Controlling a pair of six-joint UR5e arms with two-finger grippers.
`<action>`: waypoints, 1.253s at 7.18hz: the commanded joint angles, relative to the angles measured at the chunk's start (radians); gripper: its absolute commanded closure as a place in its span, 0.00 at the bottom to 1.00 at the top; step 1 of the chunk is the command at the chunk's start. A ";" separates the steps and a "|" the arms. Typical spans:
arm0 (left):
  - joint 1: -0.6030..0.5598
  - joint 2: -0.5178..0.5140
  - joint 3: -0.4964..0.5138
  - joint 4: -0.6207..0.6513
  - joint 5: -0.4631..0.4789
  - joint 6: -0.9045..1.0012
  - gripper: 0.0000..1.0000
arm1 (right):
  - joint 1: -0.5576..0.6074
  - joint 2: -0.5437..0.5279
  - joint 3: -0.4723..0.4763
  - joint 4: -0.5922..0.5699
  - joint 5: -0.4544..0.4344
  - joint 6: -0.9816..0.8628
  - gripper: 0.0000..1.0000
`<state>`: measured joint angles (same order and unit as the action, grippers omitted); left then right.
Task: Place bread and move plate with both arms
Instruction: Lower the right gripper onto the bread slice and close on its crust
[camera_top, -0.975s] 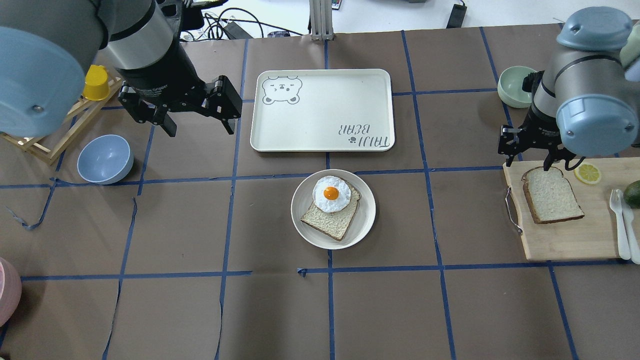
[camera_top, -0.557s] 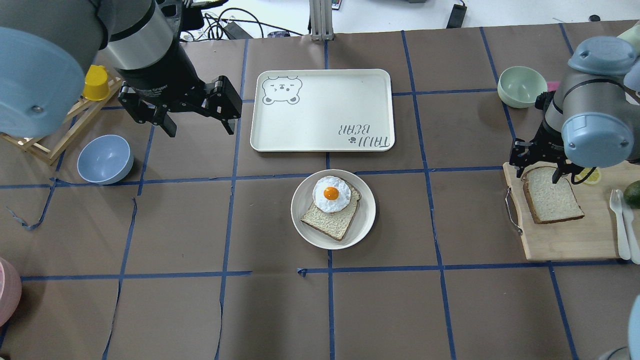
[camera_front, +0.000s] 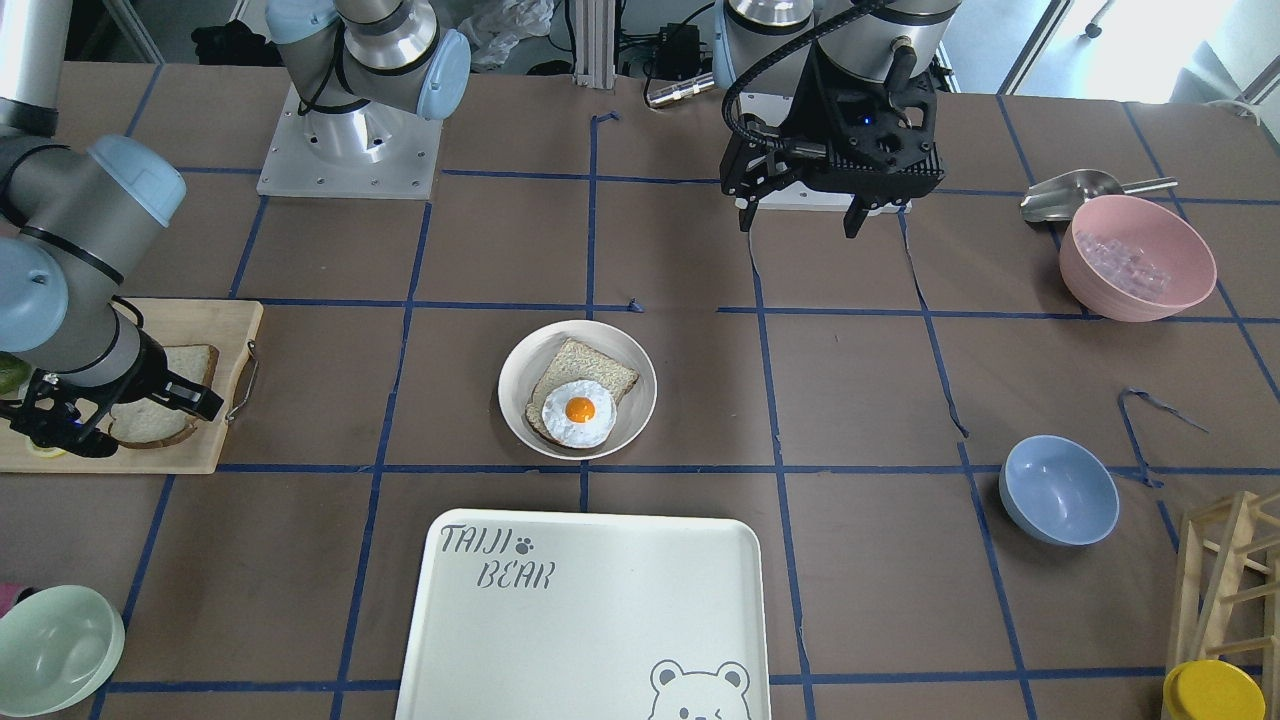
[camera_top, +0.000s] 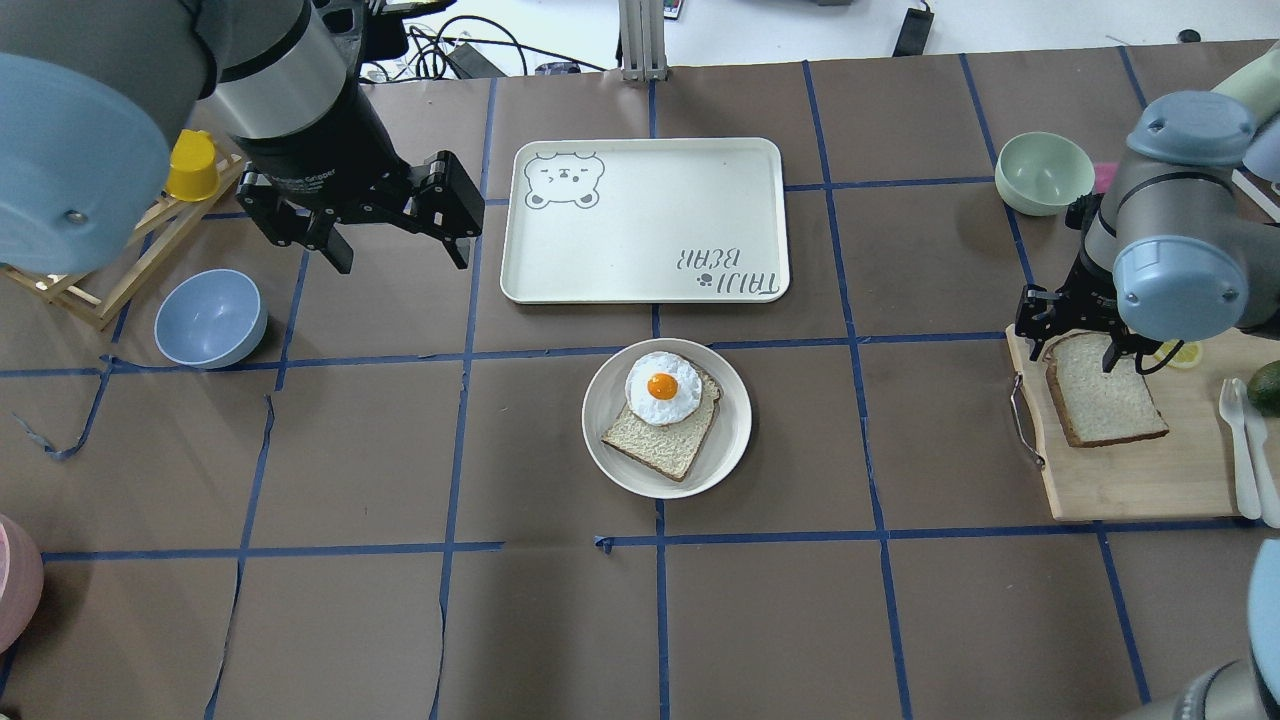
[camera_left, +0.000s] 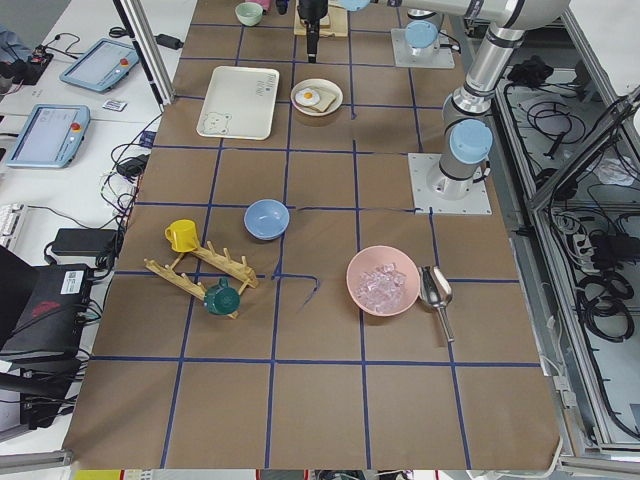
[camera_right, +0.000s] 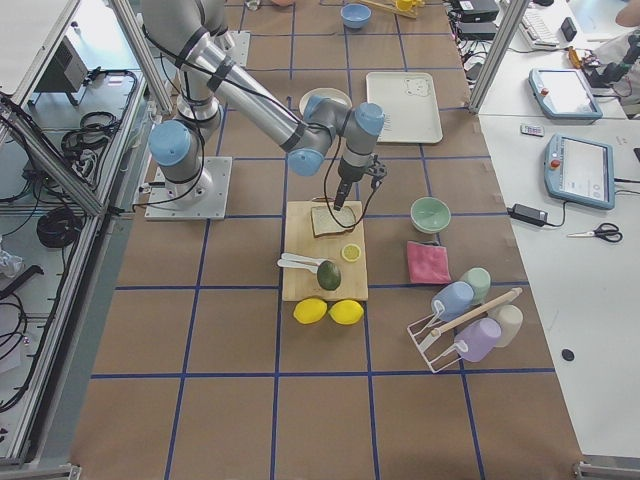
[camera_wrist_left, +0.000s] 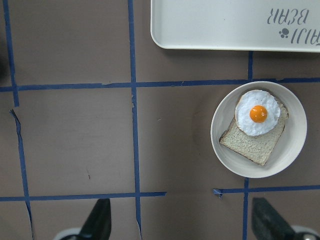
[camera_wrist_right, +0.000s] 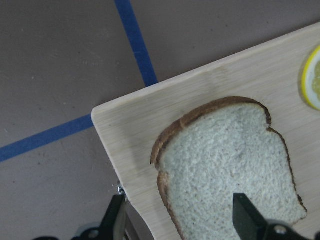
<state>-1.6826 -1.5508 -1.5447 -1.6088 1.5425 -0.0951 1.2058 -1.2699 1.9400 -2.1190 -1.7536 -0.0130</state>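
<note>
The bread (camera_top: 1105, 395) lies flat on a wooden cutting board (camera_top: 1130, 480) at the right; it also shows in the right wrist view (camera_wrist_right: 225, 155). My right gripper (camera_top: 1072, 352) is open and low over the slice's domed end. One finger (camera_wrist_right: 247, 215) is over the face and the other is beside the crust. The plate (camera_top: 735, 430) sits at the table's middle and holds a darker slice with a fried egg (camera_top: 662, 388). My left gripper (camera_top: 398, 258) is open and empty, high above the table to the plate's far left. The plate also shows in the left wrist view (camera_wrist_left: 295, 150).
The cream TAIJI BEAR tray (camera_top: 645, 220) lies just beyond the plate. A green bowl (camera_top: 1045, 172) stands behind the board. A lemon slice (camera_top: 1180, 352), white cutlery (camera_top: 1245, 450) and an avocado (camera_top: 1265, 385) share the board. A blue bowl (camera_top: 210, 318) and a wooden rack with a yellow cup (camera_top: 192, 165) are at the left.
My right gripper has moved from the board's far edge down over the bread's domed end, still open. The left arm, plate and bread have not moved.
</note>
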 joint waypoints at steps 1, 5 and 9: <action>0.000 0.000 0.000 0.000 -0.001 0.000 0.00 | -0.002 0.036 -0.003 -0.027 -0.001 0.001 0.26; 0.000 0.005 -0.005 0.000 0.001 0.000 0.00 | -0.002 0.044 -0.004 -0.029 -0.004 0.004 0.39; 0.000 0.005 -0.005 0.000 0.001 0.000 0.00 | -0.026 0.063 -0.004 -0.047 0.002 0.005 0.69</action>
<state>-1.6828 -1.5463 -1.5493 -1.6091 1.5430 -0.0951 1.1933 -1.2118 1.9359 -2.1607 -1.7555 -0.0088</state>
